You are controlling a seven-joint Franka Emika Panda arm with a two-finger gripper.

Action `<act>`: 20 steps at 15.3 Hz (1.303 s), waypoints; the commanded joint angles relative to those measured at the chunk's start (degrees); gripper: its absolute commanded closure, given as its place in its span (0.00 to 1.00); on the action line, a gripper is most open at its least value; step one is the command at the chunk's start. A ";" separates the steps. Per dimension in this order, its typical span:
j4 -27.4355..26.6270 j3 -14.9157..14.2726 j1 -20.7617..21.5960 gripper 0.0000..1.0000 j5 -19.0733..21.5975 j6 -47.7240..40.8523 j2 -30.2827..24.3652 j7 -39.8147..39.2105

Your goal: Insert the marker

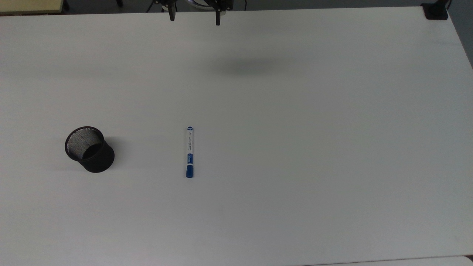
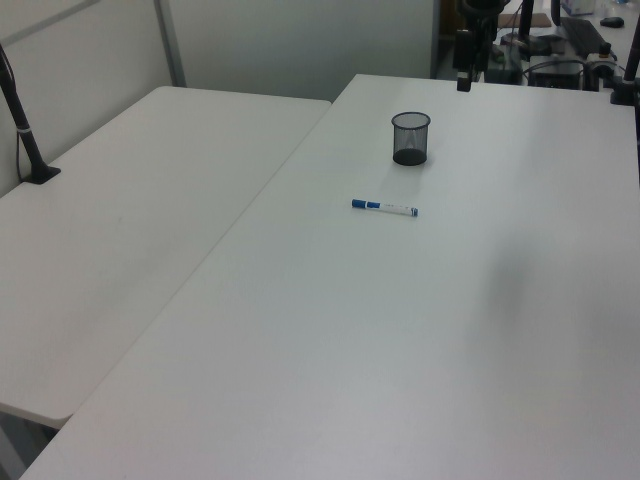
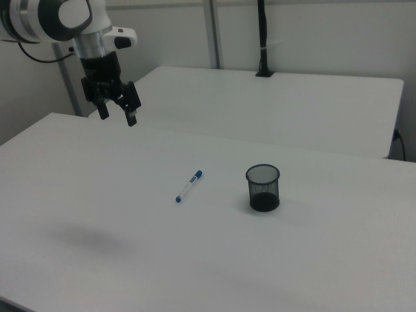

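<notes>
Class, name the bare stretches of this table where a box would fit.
Everything on the top view's right of the marker is bare table. The only narrower gap lies between the marker and the mesh cup.

**White tables, pale walls, flat light**

I'm looking at a broad white table (image 1: 295,147), matte and evenly lit, with one soft grey shadow on it below the tool (image 3: 117,115). Beyond the tool in the right view, a second white table (image 3: 292,104) butts against the first, a narrow seam between them. A black post (image 3: 262,36) is clamped at its far edge. Behind it run pale wall panels (image 3: 312,39) with grey metal uprights (image 3: 211,32). In the left view, cluttered desks (image 2: 570,50) stand behind the tool.
</notes>
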 commanded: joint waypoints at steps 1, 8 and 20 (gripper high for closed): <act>0.29 -1.32 1.23 0.00 0.84 -0.04 0.06 -1.17; 0.20 -1.24 1.23 0.00 0.84 0.04 0.06 -1.18; 0.29 -1.24 1.32 0.00 0.67 5.04 3.05 -1.18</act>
